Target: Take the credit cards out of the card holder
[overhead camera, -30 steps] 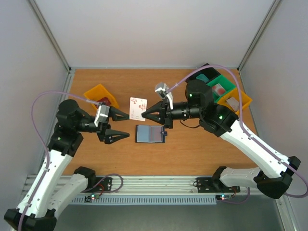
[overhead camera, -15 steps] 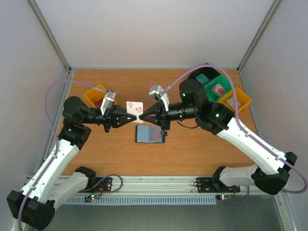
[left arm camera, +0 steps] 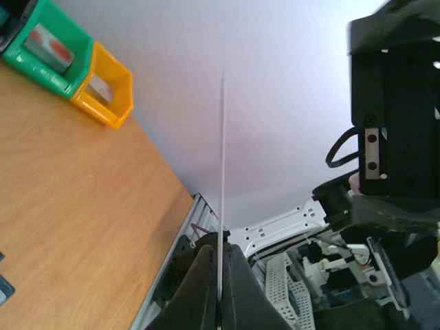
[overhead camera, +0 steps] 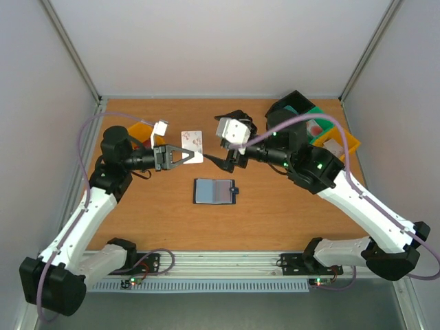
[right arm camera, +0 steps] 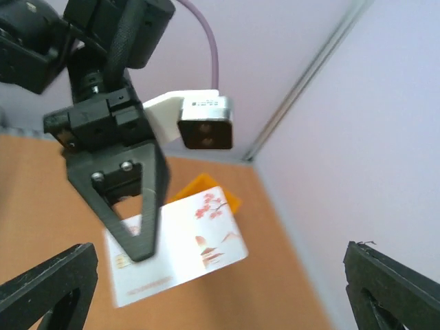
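From above, a white credit card [overhead camera: 193, 141] printed with red blossom hangs over the bench [overhead camera: 158, 206], pinched at its near edge by the left jaws alone. Half a second earlier both arms shared it; now the right jaws have let go, spread wide. The navy card holder [overhead camera: 214, 192] lies open and flat on the bench, apart from both arms. The left wrist camera sees the card edge-on, a thin line rising from its closed jaws, with a green bin [left arm camera: 45, 48] and a yellow bin [left arm camera: 103, 89] beyond. The right wrist camera shows the card's face clamped by the left jaws, its own jaws parted at the frame's corners. The hand-over looks complete; whether more cards remain inside cannot be told.
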Robot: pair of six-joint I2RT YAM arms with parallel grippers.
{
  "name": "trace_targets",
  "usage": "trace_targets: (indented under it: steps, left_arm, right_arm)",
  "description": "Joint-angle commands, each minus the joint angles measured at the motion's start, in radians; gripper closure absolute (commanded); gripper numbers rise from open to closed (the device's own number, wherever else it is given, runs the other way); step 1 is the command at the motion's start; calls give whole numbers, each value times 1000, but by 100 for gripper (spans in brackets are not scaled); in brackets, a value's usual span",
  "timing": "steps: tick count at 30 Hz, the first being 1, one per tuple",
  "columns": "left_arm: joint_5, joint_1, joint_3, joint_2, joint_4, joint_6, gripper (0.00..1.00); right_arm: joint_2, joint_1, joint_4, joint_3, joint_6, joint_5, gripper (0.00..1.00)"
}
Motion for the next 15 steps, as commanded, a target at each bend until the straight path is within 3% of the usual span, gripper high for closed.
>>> trace_targets:
  steps: [1,3,8,10,15]
  left_arm:
    - [56,24,67,17,-60,-70,100]
    - [95,33,87,29,-58,-83,100]
    - [201,79,112,76,-50,-147,100]
    - [231,95,112,82,-30,-184,100]
    - [265,123,133,115,80,-274,100]
  right_arm:
    - [14,1,380,-131,-709,61,1]
    - [59,-16,421,-130,-885,38,1]
    - [96,-112,520,-175,-1131,-112,3]
    - [89,-134,598,-216,-1183,-153,4]
    - [66,-161,568,-263,-1321,-206,6]
